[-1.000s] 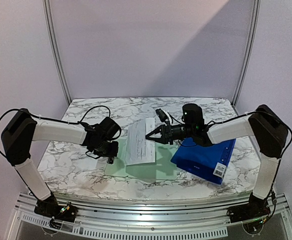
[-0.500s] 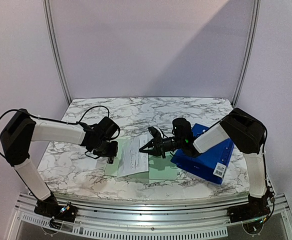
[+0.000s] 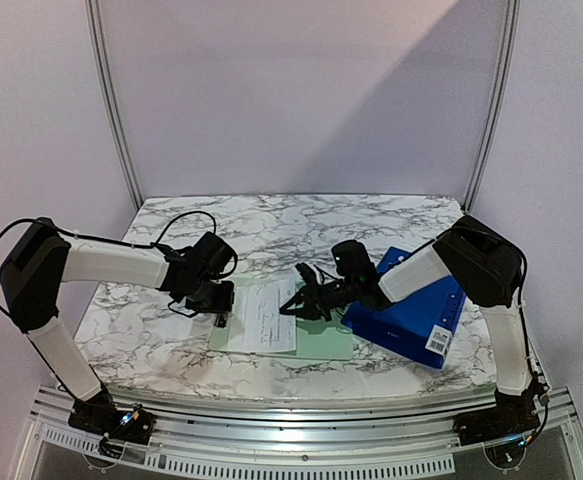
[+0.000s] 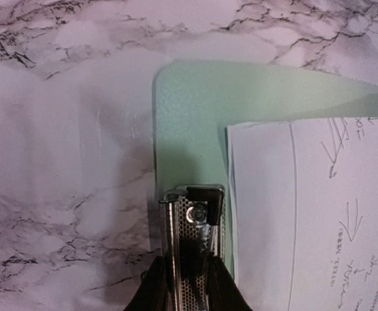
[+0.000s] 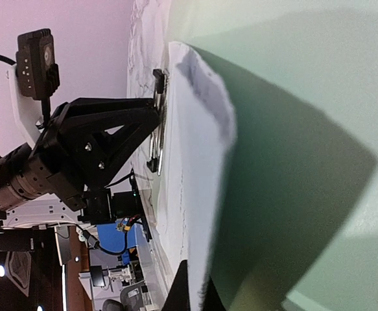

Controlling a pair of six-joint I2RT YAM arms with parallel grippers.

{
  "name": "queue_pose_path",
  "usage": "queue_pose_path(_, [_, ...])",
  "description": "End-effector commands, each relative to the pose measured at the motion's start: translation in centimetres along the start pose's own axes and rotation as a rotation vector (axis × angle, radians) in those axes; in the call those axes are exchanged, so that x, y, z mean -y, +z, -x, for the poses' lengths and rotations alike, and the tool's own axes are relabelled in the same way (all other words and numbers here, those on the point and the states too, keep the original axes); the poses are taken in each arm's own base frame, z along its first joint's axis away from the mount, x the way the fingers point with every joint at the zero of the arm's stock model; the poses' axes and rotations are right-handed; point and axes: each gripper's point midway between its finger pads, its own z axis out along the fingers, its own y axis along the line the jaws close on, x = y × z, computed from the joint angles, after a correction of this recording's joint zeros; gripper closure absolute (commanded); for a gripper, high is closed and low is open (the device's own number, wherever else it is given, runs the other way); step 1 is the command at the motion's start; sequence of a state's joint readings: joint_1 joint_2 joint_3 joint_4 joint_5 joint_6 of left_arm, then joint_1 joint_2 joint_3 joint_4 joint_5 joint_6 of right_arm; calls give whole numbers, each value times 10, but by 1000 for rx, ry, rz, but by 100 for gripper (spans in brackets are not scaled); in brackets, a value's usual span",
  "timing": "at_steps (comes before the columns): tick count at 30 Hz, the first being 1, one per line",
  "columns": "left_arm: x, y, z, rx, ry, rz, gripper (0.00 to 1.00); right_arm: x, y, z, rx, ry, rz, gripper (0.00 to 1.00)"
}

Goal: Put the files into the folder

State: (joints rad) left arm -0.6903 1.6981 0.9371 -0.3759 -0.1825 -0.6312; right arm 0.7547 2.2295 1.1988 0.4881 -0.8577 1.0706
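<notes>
The right gripper [image 3: 291, 303] has its jaws closed on the right edge of the white slip with text lines [image 3: 261, 316]. In the right wrist view this edge is raised off the large pale green sheet [image 3: 323, 341] and throws a dark shadow on it, while the far part of the slip lies down flat. The left gripper [image 3: 219, 313] points down onto the green sheet close to its left edge. Its black fingers [image 4: 179, 223] stand only a little apart, closed on a metal clip there. The slip's left edge is just beside these fingers, with a thin strip of green between them. The blue folder [image 3: 408, 312] lies closed on the marble table [image 3: 141, 340] to the right of the green sheet, turned at an angle. Its near left corner is at the sheet's right edge, and the barcode sticker [image 3: 438, 340] is at its near right corner. The right forearm passes above the folder's left part. Open marble is behind the sheets and to the left of the left gripper; between the two grippers there is only the slip.
</notes>
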Motion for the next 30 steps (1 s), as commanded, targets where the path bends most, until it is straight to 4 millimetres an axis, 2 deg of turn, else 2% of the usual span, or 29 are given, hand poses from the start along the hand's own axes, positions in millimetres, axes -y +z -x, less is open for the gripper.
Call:
queue_pose_path(1, [4, 15, -39, -143, -4, -78, 100, 41, 7, -6, -5, 4, -128, 100])
queue_pose_path(6, [6, 14, -38, -136, -23, -110, 100, 52, 8, -9, -7, 8, -145, 100])
queue_pose_path(18, [11, 10, -37, -143, -65, -196, 100, 62, 9, -11, -1, 8, -174, 100])
queue_pose_path(24, [8, 8, -37, -142, -90, -227, 100, 75, 4, -7, 40, -19, -242, 100])
queue_pose_path(30, [8, 7, -38, -144, -109, -255, 100, 78, 4, -1, 63, -59, -266, 100])
